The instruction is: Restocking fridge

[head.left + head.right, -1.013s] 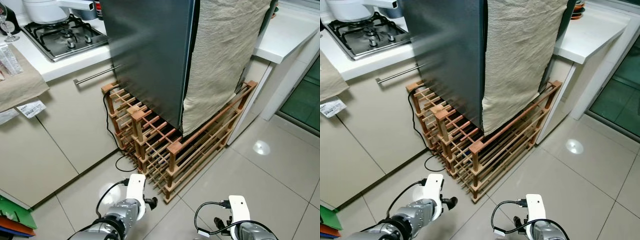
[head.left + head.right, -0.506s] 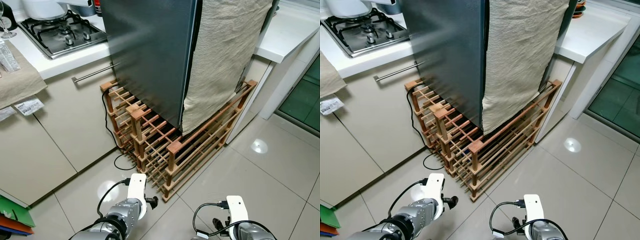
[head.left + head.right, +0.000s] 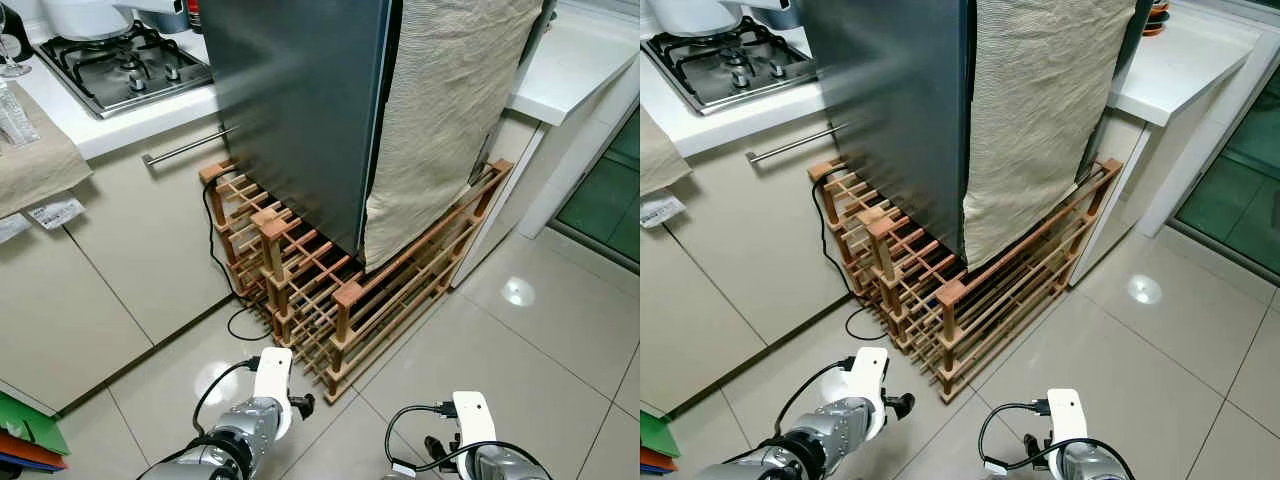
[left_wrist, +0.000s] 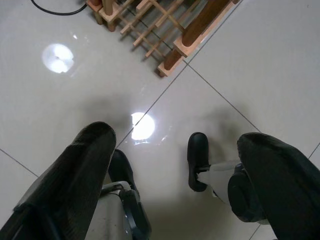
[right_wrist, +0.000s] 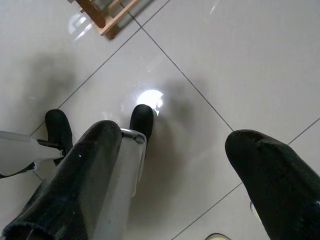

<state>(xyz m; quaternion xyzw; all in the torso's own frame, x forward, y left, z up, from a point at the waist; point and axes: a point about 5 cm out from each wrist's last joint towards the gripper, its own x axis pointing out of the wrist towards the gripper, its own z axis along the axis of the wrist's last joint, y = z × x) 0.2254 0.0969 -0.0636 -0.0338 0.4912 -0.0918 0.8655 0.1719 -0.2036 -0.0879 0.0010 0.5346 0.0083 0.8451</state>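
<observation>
Barely shifted: matte grey fridge (image 3: 300, 110) atop slatted wooden rack (image 3: 340, 300).

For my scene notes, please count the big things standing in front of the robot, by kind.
Fridge: 1
Wooden rack under it: 1
Beige cloth hanging on the fridge: 1
Gas stove: 1
Black cable on the floor: 1
Total: 5

My arms are silver metal, ribbed near the wrist, each capped with a white rectangular block looped by a thin black cable. My fingers (image 4: 75, 175) are long, black and rounded — finely textured with a faint sheen. Below hang my black rounded feet on pale grey-white legs.
</observation>
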